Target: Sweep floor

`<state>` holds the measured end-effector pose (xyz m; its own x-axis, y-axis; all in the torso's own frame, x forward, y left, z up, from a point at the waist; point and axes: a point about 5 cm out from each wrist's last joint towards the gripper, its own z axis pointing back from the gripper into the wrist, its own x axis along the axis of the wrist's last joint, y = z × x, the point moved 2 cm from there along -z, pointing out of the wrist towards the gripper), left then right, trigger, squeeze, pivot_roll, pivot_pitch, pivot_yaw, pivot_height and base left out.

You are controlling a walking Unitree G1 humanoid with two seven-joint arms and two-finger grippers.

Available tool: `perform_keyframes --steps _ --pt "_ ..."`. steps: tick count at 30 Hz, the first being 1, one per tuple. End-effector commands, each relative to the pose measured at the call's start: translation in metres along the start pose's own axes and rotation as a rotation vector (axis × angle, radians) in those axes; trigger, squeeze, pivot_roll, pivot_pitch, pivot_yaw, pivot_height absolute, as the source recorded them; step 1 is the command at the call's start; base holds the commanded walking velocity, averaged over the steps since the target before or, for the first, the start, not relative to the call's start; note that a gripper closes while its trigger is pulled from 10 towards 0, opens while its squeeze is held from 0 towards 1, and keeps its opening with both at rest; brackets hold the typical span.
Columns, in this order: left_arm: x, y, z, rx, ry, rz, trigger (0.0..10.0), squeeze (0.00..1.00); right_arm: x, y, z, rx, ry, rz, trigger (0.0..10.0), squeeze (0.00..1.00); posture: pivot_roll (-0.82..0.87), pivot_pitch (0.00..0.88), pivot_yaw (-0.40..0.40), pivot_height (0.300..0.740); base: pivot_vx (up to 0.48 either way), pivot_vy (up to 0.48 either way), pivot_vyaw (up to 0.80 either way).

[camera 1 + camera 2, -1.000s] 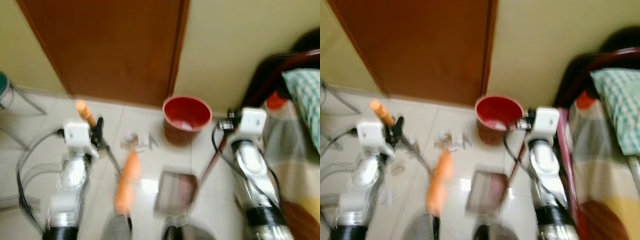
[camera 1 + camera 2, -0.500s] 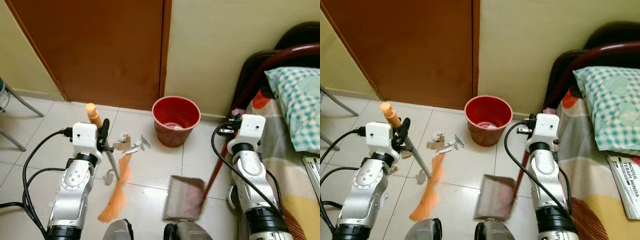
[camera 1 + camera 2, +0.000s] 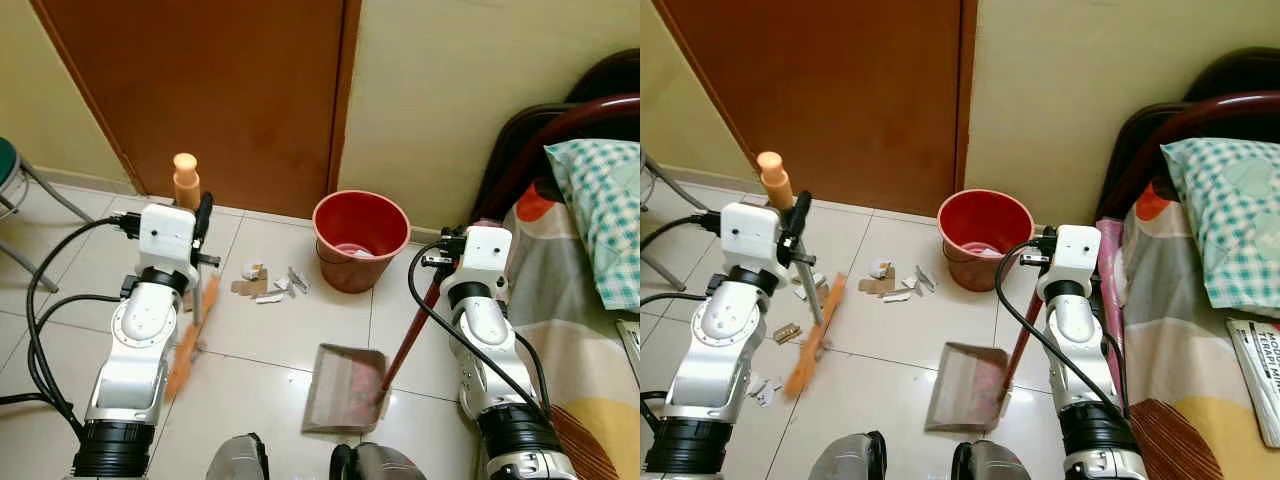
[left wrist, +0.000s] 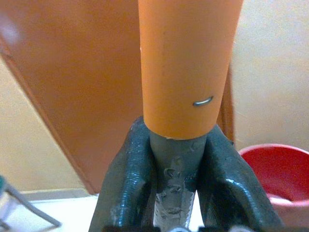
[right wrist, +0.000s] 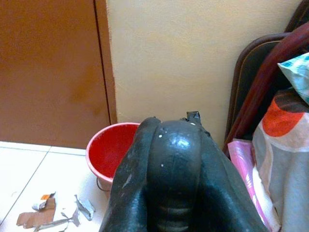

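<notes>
- The left gripper (image 4: pixel 176 179) is clamping the broom (image 3: pixel 812 340) at the left of the frame, its orange bristles angling toward the paper scraps (image 3: pixel 268 285) at centre.
- The right gripper (image 5: pixel 171 193) is clenching the dustpan (image 3: pixel 345 388) handle, holding the pan on the floor at lower centre to catch them.
- The red bucket (image 3: pixel 361 240) is waiting near the door.

A brown wooden door (image 3: pixel 220 90) fills the upper left of the frame, set in a pale yellow wall (image 3: pixel 470 80). Glossy cream floor tiles (image 3: pixel 290 330) spread below. At the right edge, a bed with a dark curved headboard (image 3: pixel 560 125) carries a checked pillow (image 3: pixel 600 190). A green-seated stool (image 3: pixel 15 190) shows at far left.
</notes>
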<state>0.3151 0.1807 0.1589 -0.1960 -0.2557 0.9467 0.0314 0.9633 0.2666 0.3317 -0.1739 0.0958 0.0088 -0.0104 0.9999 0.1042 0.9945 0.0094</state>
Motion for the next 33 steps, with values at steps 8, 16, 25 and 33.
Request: perform_keyframes --steps 8,16,25,33 --pt "0.046 0.016 -0.012 0.067 -0.163 -0.052 10.0 0.00 0.001 -0.005 -0.002 -0.022 -0.015 0.009 10.0 0.00 0.02 0.100 -0.030 0.740 0.000 0.000 0.00" --pt "0.025 0.059 0.000 0.265 -0.065 -0.135 10.0 0.00 0.000 -0.005 -0.002 -0.021 -0.011 0.010 10.0 0.00 0.02 0.110 -0.028 0.740 0.000 0.000 0.00" --pt "-0.023 0.091 0.020 0.390 0.119 -0.115 10.0 0.00 0.003 -0.009 -0.004 -0.025 -0.019 0.016 10.0 0.00 0.02 0.124 -0.018 0.740 0.000 0.000 0.00" --pt "-0.068 0.086 0.025 0.377 0.282 0.002 10.0 0.00 -0.002 -0.010 0.000 -0.030 -0.001 -0.006 10.0 0.00 0.00 0.137 -0.018 0.740 0.000 0.000 0.00"
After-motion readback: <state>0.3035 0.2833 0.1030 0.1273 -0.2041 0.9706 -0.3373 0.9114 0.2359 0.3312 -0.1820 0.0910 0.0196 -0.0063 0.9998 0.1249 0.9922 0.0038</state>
